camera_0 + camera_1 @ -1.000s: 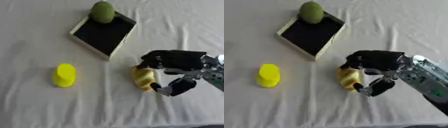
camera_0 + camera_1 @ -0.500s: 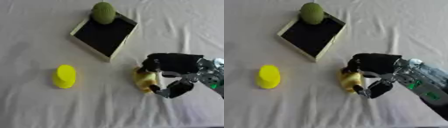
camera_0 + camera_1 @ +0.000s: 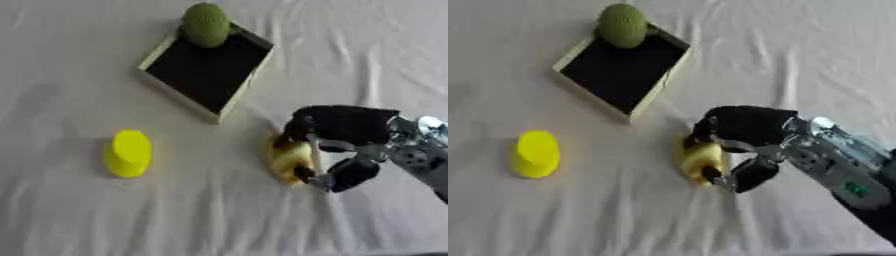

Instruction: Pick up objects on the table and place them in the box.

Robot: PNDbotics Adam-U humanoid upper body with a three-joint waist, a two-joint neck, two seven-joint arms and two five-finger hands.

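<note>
A yellow-brown bread roll (image 3: 287,159) lies on the white cloth right of centre. My right hand (image 3: 343,131) comes in from the right and curls over it, fingers above and thumb below. A second yellow object (image 3: 129,152) sits alone at the left. The box (image 3: 156,60), light-rimmed with a black inside, lies at the top centre. A green round object (image 3: 206,24) rests at the box's far corner. My left hand shows in neither view.
A wrinkled white cloth (image 3: 105,215) covers the whole table. Open cloth lies between the box and the two yellow objects.
My right hand has lowered a little and its fingers have closed further round the bread roll. The other objects stay where they were.
</note>
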